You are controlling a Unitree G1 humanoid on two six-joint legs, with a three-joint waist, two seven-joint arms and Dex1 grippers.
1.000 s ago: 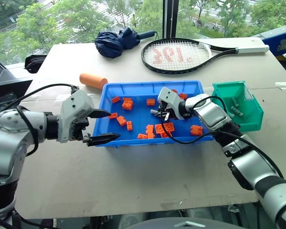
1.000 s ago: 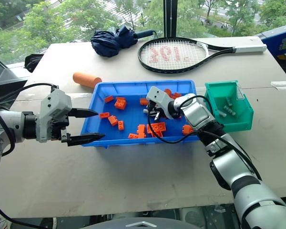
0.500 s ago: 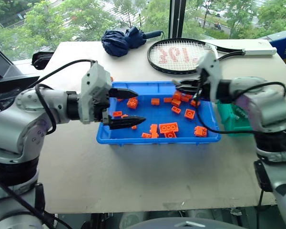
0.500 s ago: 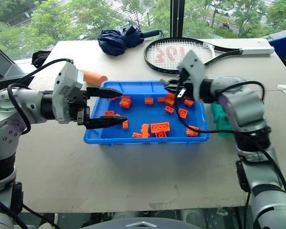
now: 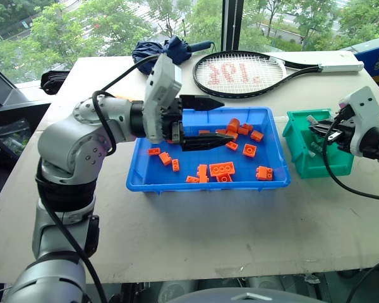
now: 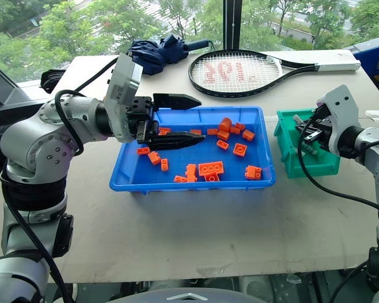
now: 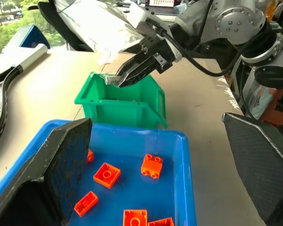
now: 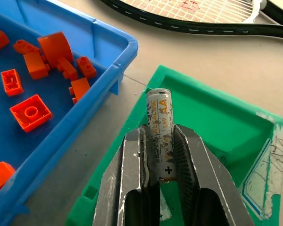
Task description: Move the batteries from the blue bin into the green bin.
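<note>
while over green bin (image 8: pixel 217 117) — battery (image 8: pixel 160 136) clamped in right end effector (image 8: pixel 161 141).

1. Both eye views look forward and down from the head over the table (image 5: pixel 177 233), some way off.
2. The left wrist view faces past its open jaws toward the green bin (image 7: pixel 122 106).
3. The right wrist view sits close above that bin, jaws clamping a battery (image 8: pixel 160 134); both wrist views share the blue bin (image 8: pixel 104 89).

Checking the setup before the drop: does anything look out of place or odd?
Nothing spilled or damaged. The right claw holds a battery over the green bin; the bricks stay inside the blue bin. The umbrella and racket are unrelated clutter.
</note>
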